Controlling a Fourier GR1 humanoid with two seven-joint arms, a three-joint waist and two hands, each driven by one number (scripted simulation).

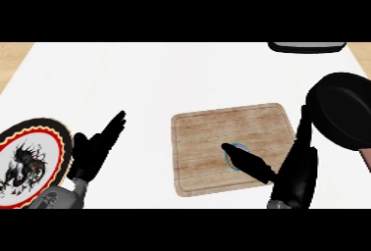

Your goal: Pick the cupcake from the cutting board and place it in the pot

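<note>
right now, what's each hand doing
left hand: open, holding nothing
right hand: open, over the cupcake on the board, not gripping it

The right hand (296,169) holds its thumb above the cupcake (229,160) on the cutting board (210,135).

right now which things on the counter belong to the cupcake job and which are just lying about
for the job: cupcake, half hidden under the right hand; wooden cutting board; black pot
lying about: patterned plate beside the open left hand; dark object at the far edge
</note>
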